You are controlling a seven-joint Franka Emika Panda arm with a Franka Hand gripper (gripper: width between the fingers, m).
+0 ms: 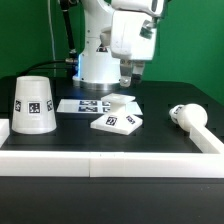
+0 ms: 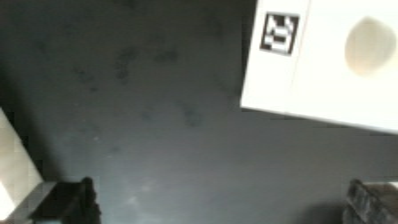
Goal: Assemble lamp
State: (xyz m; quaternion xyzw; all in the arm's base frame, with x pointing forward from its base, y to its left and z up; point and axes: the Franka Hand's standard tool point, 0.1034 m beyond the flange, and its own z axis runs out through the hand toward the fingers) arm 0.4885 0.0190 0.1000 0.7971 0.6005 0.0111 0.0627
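Observation:
The white tapered shade (image 1: 35,105) stands upright at the exterior view's left, with tags on its side. The flat angular base (image 1: 117,120) lies mid-table, tags up; its corner with one tag and a round hole shows in the wrist view (image 2: 329,70). The bulb (image 1: 186,116) lies on its side at the exterior view's right. My gripper (image 1: 135,72) hangs above and just behind the base. It is open and empty: both fingertips (image 2: 64,203) sit far apart over bare black table.
The marker board (image 1: 88,104) lies flat behind the base, in front of the white robot pedestal (image 1: 97,65). A white rail (image 1: 110,163) runs along the front edge and up both sides. The table top is black (image 2: 143,110).

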